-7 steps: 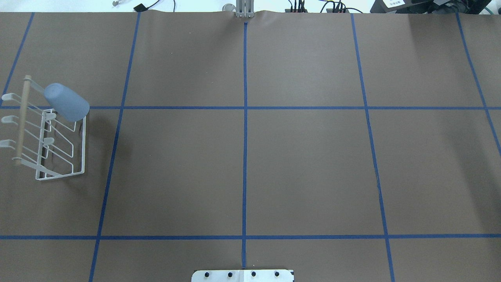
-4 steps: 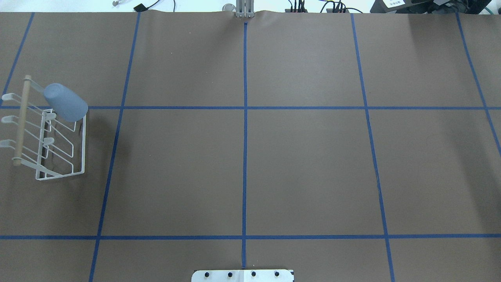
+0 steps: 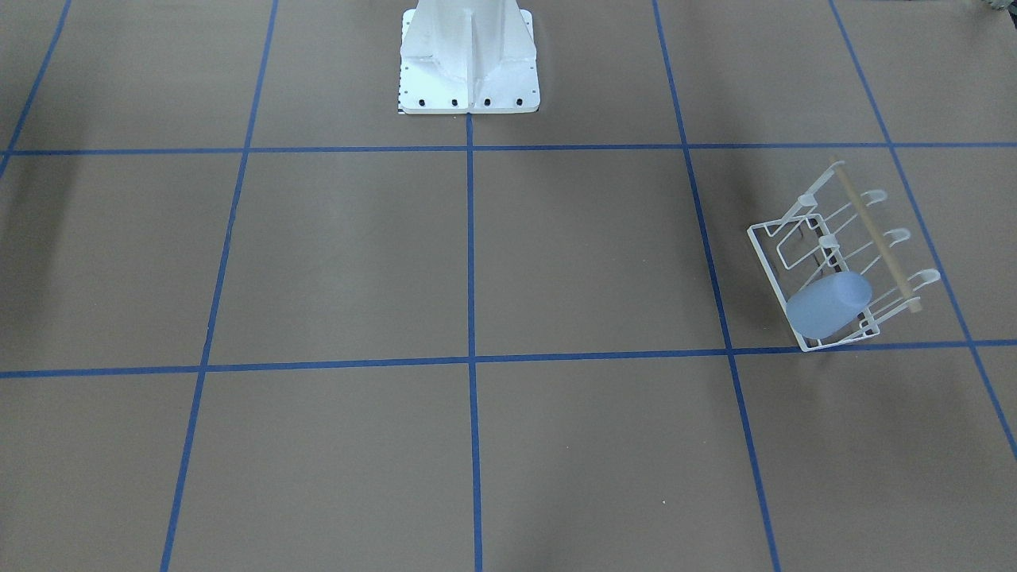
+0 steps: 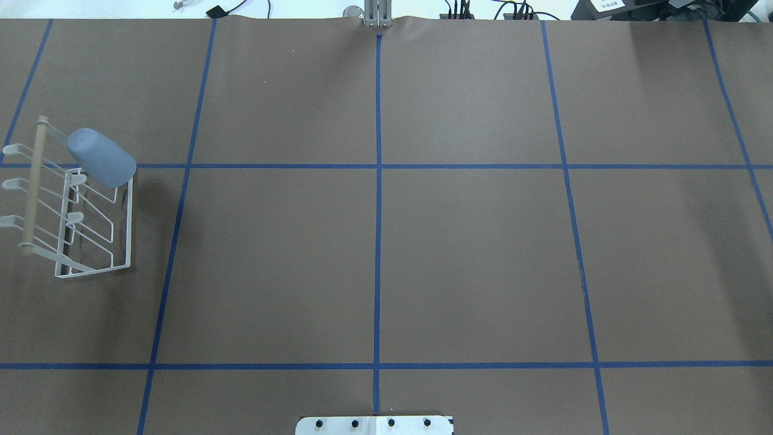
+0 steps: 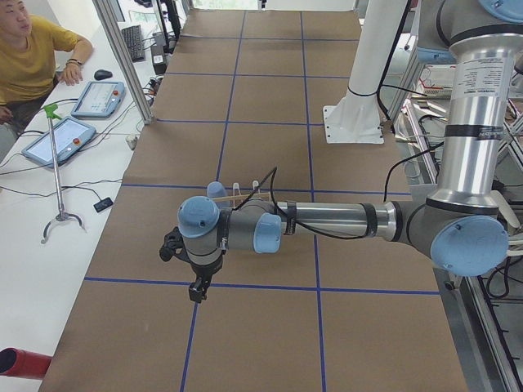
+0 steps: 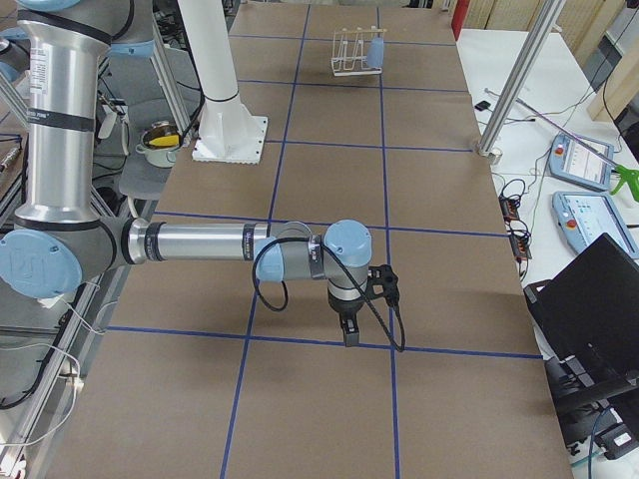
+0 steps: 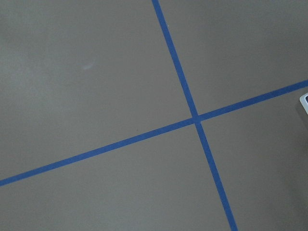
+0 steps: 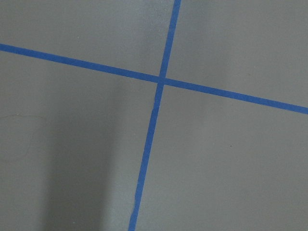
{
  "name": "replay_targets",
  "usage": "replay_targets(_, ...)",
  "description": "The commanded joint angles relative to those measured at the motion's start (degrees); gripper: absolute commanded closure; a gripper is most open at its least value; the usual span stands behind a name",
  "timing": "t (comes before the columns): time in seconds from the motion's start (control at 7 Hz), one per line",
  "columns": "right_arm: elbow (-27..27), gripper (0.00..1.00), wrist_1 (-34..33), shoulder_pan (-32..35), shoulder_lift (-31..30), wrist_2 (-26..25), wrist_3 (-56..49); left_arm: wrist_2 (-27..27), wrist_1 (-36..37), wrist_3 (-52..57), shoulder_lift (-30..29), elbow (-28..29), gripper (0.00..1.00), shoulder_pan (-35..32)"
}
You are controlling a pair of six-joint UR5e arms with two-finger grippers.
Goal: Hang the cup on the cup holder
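Note:
The pale-blue cup (image 4: 101, 158) sits upside down and tilted over a prong at the far end of the white wire cup holder (image 4: 90, 266), on the table's left side. Both also show in the front-facing view, cup (image 3: 829, 304) and holder (image 3: 767, 254), and far off in the exterior right view, cup (image 6: 375, 50). My left gripper (image 5: 197, 291) hangs above the table, apart from the holder. My right gripper (image 6: 348, 337) hangs over the table's other end. Each shows only in a side view, so I cannot tell if it is open or shut. Neither holds anything I can see.
Brown paper with a blue tape grid covers the table. The white robot pedestal (image 3: 469, 56) stands at the middle of the near edge. A person (image 5: 33, 49) and tablets (image 5: 98, 98) are beyond the far edge. A laptop (image 6: 599, 299) lies off the right end.
The cup has settled very slightly leftward on its prong. Nothing else in the overhead view has moved.

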Motion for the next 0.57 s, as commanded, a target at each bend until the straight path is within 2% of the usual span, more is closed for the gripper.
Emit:
replay_targets(0.0,0.0,0.00,0.1,0.0,0.0,0.1,0.1,0.0,-0.4,0.3,2.2,-2.5,0.02,0.0)
replay_targets(0.43,-0.2,0.00,0.5,0.0,0.0,0.0,-0.7,0.0,-0.4,0.1,2.3,-2.5,0.02,0.0)
